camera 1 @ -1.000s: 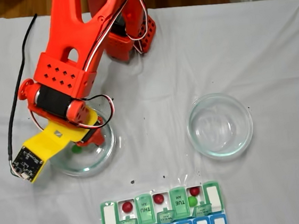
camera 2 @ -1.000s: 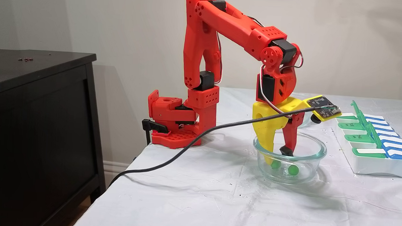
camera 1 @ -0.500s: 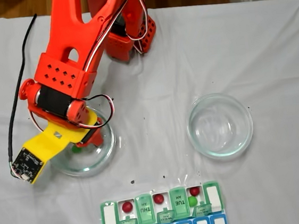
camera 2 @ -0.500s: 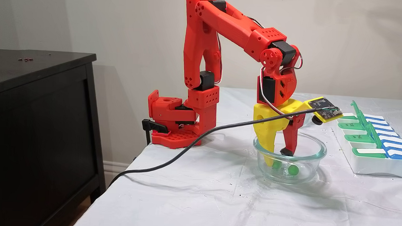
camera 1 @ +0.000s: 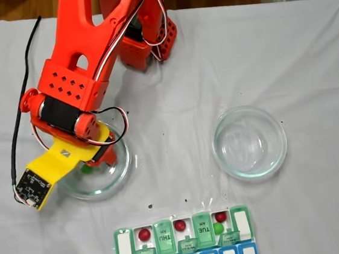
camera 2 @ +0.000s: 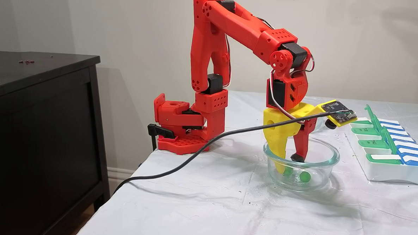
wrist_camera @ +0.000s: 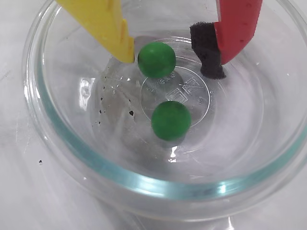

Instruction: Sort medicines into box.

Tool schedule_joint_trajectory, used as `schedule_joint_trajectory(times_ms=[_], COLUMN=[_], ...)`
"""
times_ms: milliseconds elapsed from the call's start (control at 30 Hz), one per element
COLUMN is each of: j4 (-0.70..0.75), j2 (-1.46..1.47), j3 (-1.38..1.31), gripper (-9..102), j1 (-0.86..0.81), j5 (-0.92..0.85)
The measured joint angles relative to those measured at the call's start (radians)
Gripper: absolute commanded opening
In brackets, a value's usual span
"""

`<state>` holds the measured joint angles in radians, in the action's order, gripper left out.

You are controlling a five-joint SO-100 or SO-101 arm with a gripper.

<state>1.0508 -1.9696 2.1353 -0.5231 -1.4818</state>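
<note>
In the wrist view my gripper [wrist_camera: 169,62] is open, reaching down into a clear glass dish [wrist_camera: 57,139]. One green medicine ball [wrist_camera: 156,59] lies between the fingers. It touches the yellow finger [wrist_camera: 112,28] and stands apart from the red finger's black pad [wrist_camera: 206,52]. A second green ball [wrist_camera: 171,120] lies nearer the camera on the dish floor. From the side, the gripper [camera 2: 289,163] dips into the dish [camera 2: 330,160]. The box [camera 1: 241,222] sits at the table's front edge with open green lids. It holds three dark red balls [camera 1: 179,225] and one green ball [camera 1: 217,227].
A second, empty glass dish [camera 1: 218,128] stands to the right of the arm in the fixed view from above. The arm's base [camera 2: 180,130] is at the table's far end. A black cable [camera 2: 193,155] runs off the table's edge. A dark cabinet [camera 2: 36,124] stands beside the table.
The wrist has shifted only slightly over the dish. Both green balls lie where they were, and the fingers stay open.
</note>
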Motion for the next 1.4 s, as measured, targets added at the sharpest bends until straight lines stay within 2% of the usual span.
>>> schedule_joint_trajectory(times_ms=[167,567,833,1100,1400], j4=[-0.04,-0.035,-0.052,-0.063,-0.071], j2=[0.0,0.0,0.0,-0.003,-0.003], j3=[0.021,0.023,0.038,0.057,0.058], gripper=[24,21,16,2,0], j1=[0.0,0.0,0.0,-0.009,-0.009], j5=[-0.009,-0.034,-0.058,-0.075,-0.041])
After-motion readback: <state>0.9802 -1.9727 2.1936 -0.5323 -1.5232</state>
